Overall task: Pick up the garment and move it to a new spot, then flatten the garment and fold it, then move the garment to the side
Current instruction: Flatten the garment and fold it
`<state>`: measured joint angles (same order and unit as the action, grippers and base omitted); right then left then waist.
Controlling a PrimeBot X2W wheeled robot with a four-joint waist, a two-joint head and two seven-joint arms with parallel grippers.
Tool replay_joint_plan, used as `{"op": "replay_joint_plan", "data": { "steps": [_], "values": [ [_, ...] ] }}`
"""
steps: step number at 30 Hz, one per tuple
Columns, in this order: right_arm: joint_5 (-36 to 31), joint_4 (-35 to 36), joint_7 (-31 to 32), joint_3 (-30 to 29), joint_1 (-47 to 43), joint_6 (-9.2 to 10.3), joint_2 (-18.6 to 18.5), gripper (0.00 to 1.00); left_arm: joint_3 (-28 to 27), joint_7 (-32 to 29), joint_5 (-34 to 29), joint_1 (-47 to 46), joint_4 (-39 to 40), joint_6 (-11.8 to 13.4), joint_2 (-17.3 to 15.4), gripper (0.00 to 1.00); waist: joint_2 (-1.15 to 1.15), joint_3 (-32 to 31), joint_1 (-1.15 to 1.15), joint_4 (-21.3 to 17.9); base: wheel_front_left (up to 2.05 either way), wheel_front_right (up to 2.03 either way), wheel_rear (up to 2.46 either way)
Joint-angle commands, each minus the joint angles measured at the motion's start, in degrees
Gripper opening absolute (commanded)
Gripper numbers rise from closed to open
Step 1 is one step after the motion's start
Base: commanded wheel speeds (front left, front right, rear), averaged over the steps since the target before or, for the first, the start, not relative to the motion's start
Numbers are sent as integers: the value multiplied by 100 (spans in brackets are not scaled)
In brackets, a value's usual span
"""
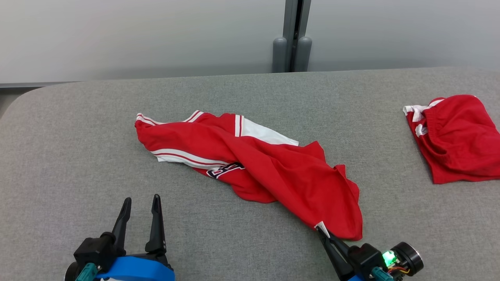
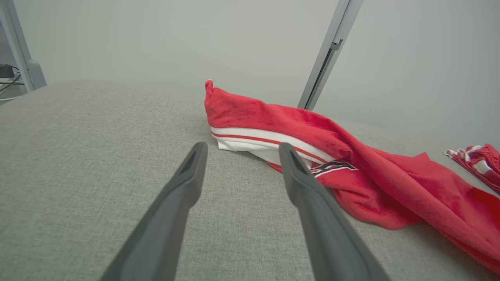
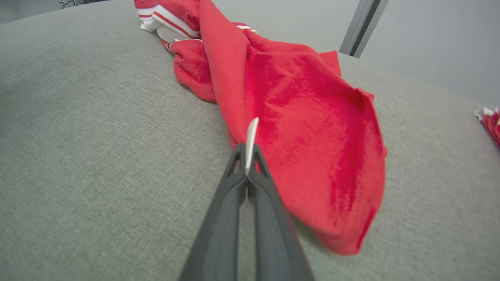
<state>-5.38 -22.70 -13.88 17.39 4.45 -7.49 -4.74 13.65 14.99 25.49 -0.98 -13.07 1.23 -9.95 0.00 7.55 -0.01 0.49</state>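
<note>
Pale grey wall (image 1: 117,35) with a grey upright post (image 1: 292,39) stands behind the jersey. A grey woven-fabric tabletop (image 1: 70,148) is under it. The weave looks grippy, so dragging would likely bunch the cloth: lift, don't slide.

The red jersey with white stripe trim (image 1: 254,168) lies crumpled mid-table, twisted into a diagonal rope. A second red-and-white garment (image 1: 457,136), bundled, sits well to the jersey's right. Keep the carry path off it.

Left gripper (image 1: 141,199) sits just short of the jersey's striped end, jaws spread wide, empty. Right gripper (image 1: 322,230) is at the jersey's near right corner, jaws pinched tight on a small white tag (image 3: 252,132) at the hem.

A tag-only hold looks weak to me. Get the left gripper onto the striped hem first, then raise both together and spread them to untwist.
</note>
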Motion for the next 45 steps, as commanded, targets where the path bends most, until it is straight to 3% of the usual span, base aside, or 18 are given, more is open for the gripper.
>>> {"op": "replay_joint_plan", "data": {
  "steps": [1, 3, 18, 31, 38, 45],
  "values": [
    [26, 77, -35, -22, -74, 0, 26, 38, 6, 10, -3, 52, -9, 30, -23, 100, 0, -19, 1, -11, 0, 0, 0],
    [7, 176, -52, -55, -77, -1, 36, 100, 16, 4, 6, 54, -13, 24, -24, 100, 0, -37, 1, -17, 0, 0, 0],
    [153, 1266, -107, -611, 190, -1, 155, 100, 83, -159, 61, -253, -218, -48, -147, 100, 0, -34, 1, -17, 0, 0, 0],
    [326, 1836, -124, -495, 802, -1, 184, 100, 57, -1029, 166, -2033, -1892, -405, -542, 100, 0, 671, 1, -333, 0, 0, 0],
    [239, 1970, -129, -632, 937, -1, 186, 100, -139, -809, 410, -2721, -2551, -629, -699, 100, 0, 1066, 1, -534, 0, 0, 0],
    [214, 2048, -131, -732, 980, -1, 188, 100, 129, -687, 526, -3051, -2763, -834, -773, 100, 0, 1244, 1, -589, 0, 0, 0]
  ]
}}
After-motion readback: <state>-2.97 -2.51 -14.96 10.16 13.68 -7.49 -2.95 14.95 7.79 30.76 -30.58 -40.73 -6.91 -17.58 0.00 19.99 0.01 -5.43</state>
